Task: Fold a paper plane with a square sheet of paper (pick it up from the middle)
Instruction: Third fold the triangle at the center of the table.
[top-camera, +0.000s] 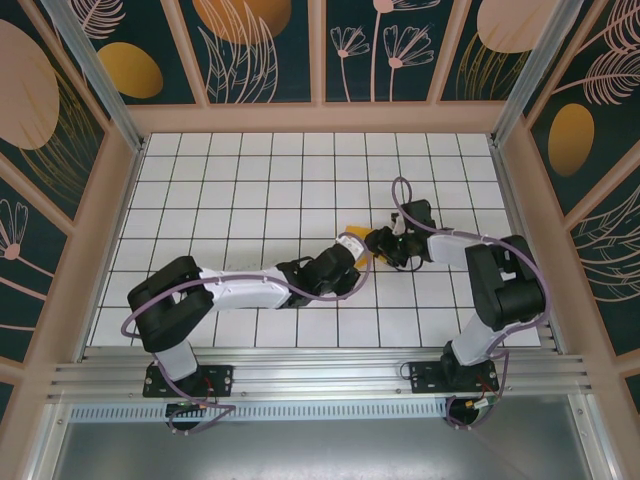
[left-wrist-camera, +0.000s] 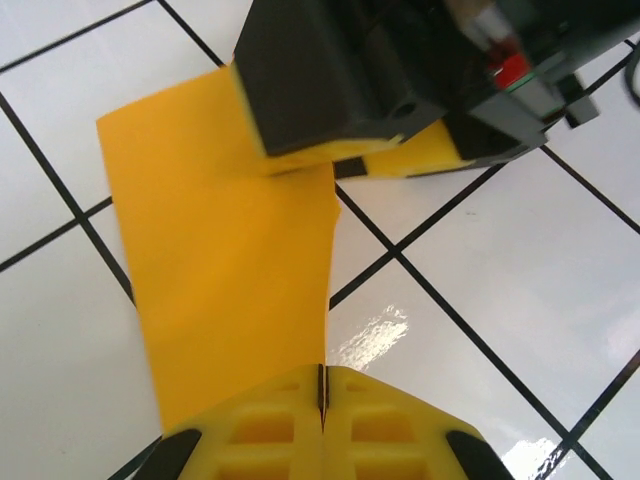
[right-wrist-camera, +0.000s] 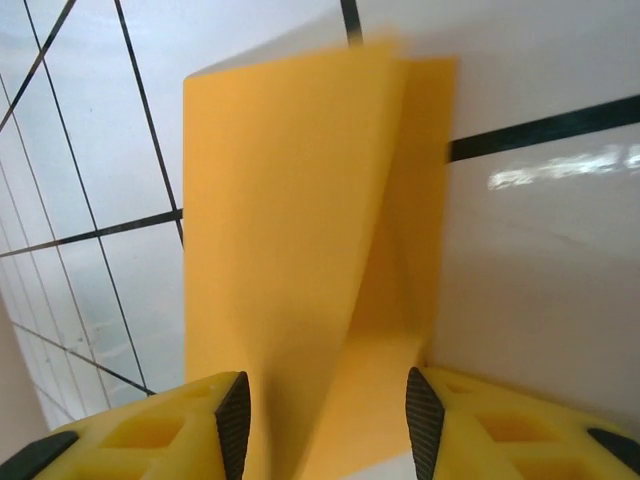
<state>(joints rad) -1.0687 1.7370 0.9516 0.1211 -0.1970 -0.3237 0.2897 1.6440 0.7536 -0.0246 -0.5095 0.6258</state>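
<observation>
Left jaws are shut tight at one end of the sheet of paper (left-wrist-camera: 230, 270) (pinching it or not, I cannot tell). Right jaws stand apart, straddling its raised fold. It lies partly folded near the table (top-camera: 250, 170) centre.

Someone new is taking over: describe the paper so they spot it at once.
On the white grid table, look right of centre. There, between the left gripper and the right gripper, is the orange-yellow sheet of paper, folded over. Unlike the thick, ribbed yellow fingers, it is thin and smooth.
</observation>
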